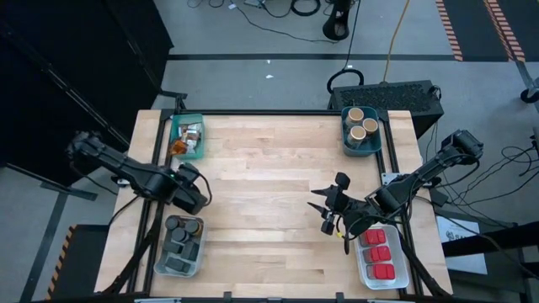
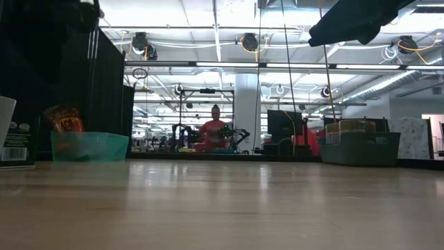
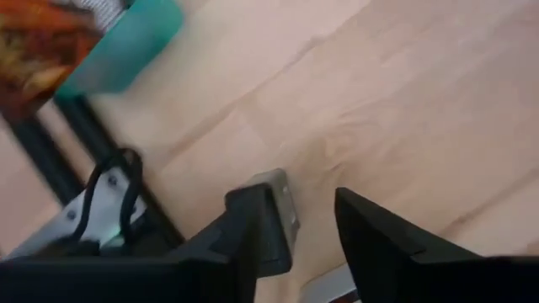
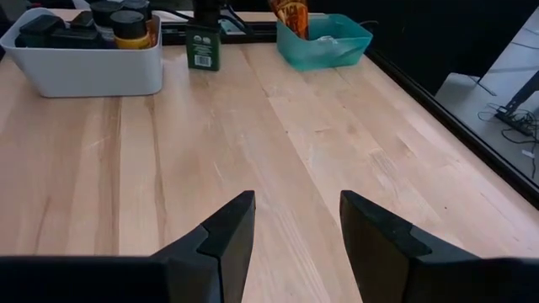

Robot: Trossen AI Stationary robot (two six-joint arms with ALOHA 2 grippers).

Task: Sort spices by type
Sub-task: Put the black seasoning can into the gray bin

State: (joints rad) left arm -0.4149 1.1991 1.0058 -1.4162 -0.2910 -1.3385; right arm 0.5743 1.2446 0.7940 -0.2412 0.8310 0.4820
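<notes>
My left gripper is open at the table's left edge, just beyond a white bin of dark jars. Below it a dark green tin with a white label stands upright on the table. My right gripper hangs open and empty over bare wood at the near right. Printed packets sit in a teal bin at the far left. Tan cylinders fill the far-right bin. Red tins lie in a clear bin at the near right. My left gripper points down over the dark green tin. A grey edge lies against the inner face of one finger, with bare table showing up to the other finger. Whether the finger touches the tin, I cannot tell.
The four bins stand at the table's corners, and the wooden middle lies between them. A black frame rail runs along the left edge, and another along the right. Beyond the far edge, a person in red stands far back in the room.
</notes>
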